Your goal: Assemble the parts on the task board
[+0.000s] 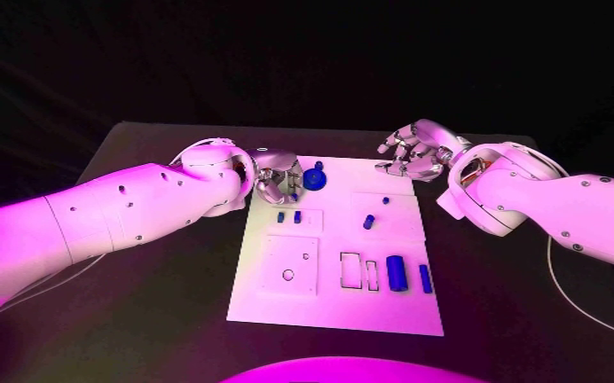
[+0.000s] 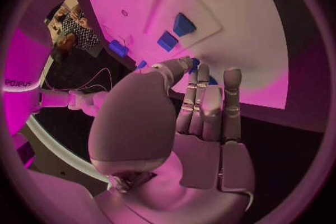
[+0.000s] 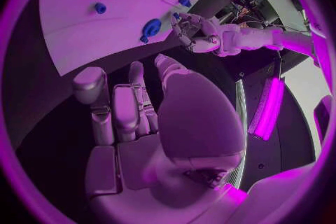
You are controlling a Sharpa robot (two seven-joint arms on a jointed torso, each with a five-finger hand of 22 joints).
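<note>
The flat white task board (image 1: 335,303) lies mid-table, carrying small blue parts: a round disc (image 1: 316,176) near its far edge, short pegs, two upright bars (image 1: 397,273) beside rectangular slots. The left hand (image 1: 275,179) hovers beside the disc, fingers loosely curled, holding a small blue part. The right hand (image 1: 416,150) hangs empty, fingers spread, past the far corner. The table (image 1: 141,312) is matte black.

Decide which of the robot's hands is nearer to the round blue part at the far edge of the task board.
Left. The left hand sits right beside the round blue part, fingers next to it. The right hand hovers off the task board's far right corner, clearly farther away.
</note>
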